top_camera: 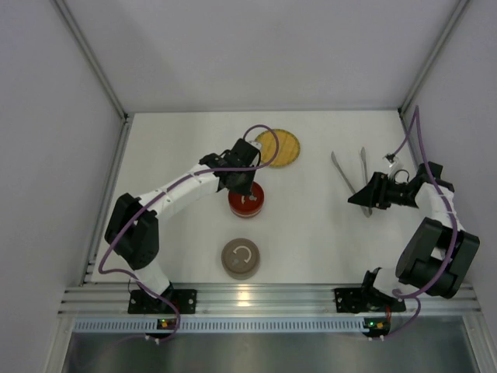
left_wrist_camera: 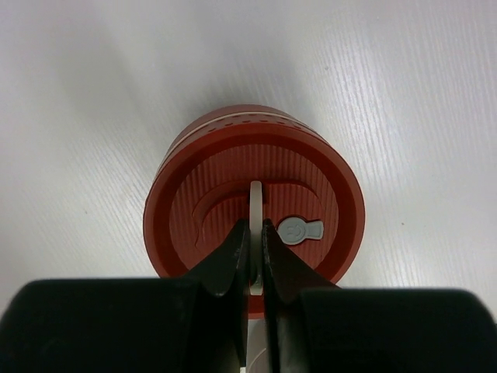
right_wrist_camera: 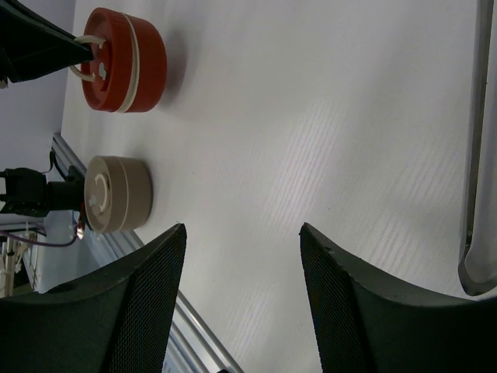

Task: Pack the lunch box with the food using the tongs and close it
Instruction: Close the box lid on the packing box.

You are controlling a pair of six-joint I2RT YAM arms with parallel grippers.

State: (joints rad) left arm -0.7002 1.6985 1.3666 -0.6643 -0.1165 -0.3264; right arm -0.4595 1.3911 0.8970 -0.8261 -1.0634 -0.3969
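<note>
- The left arm reaches from its base at the near left edge out to the middle of the white tabletop (top_camera: 311, 233).
- The left fingers (left_wrist_camera: 233, 256) are pinched together on the thin white handle (left_wrist_camera: 255, 196). The handle stands upright on edge across the middle of the lid.
- That lid sits on the red lunch box (left_wrist_camera: 318, 175), a round ribbed tub with a pale band below the lid. It stands upright near the centre of the tabletop, and a small grey tab (left_wrist_camera: 301, 230) lies flat on the lid just right of the handle.
- A beige round container (top_camera: 240, 258) stands nearer the arm bases, apart from the red lunch box. Its lid is on and carries a pale curved handle.
- A round yellow woven plate (top_camera: 277, 148) lies just beyond the red lunch box, to its right. The left arm's purple cable arcs over the plate's near-left rim. No food lies on it.
- The tongs (top_camera: 342, 171) lie flat on the right part of the tabletop. Their two silver arms spread toward the far wall and their near end is under the right arm's wrist.
- The right fingers (right_wrist_camera: 151, 303) stand apart with only bare tabletop between them. One tong arm runs along the right edge of the right wrist view, outside the gap and untouched.
</note>
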